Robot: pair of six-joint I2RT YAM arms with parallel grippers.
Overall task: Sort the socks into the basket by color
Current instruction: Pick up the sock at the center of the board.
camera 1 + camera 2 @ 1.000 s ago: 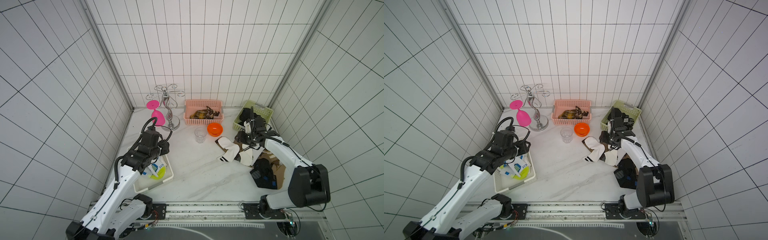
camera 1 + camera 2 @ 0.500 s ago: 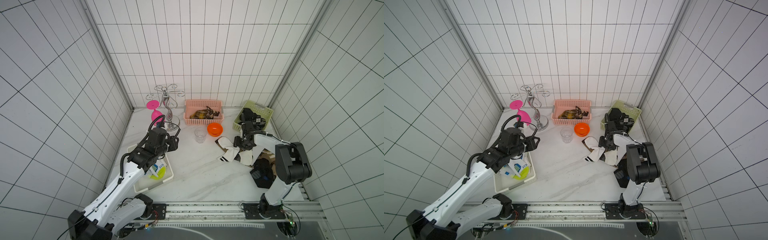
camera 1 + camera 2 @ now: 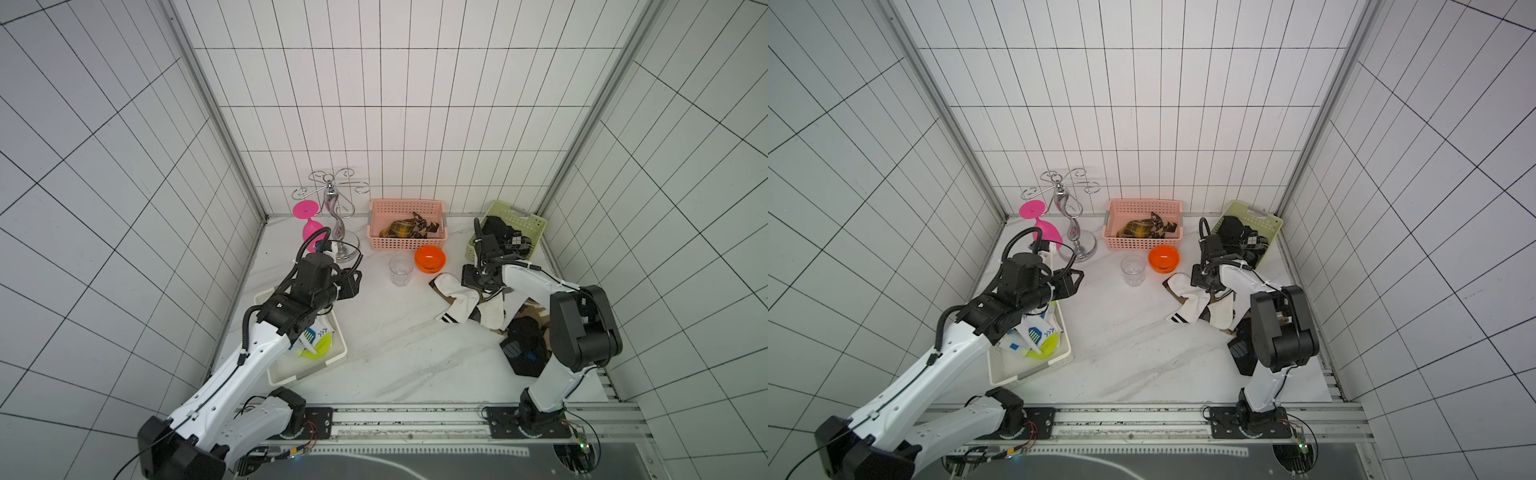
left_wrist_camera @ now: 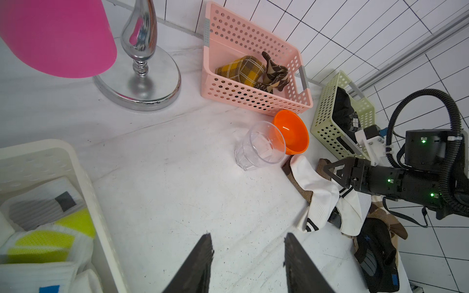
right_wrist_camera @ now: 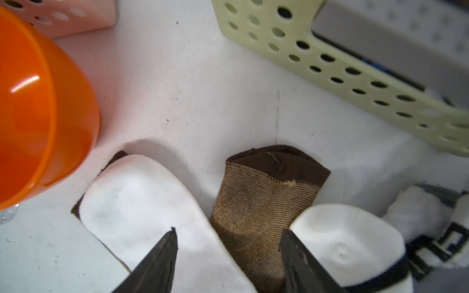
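The left tool, jaws apart, hangs over the bench between the white basket and the sock pile.

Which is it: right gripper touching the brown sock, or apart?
Cannot tell. In the right wrist view the right gripper stands open astride the brown sock; its height is hidden.

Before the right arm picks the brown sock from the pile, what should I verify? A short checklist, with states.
1. Right gripper open and empty: ok.
2. Brown sock lined up between the jaws: ok.
3. Brown sock free of the white socks: not ok, they overlap its sides.
4. Pink basket holds only patterned socks: ok.
5. Orange bowl and clear cup clear of the route to it: cannot tell.
6. Left gripper open, far from the brown sock: ok.
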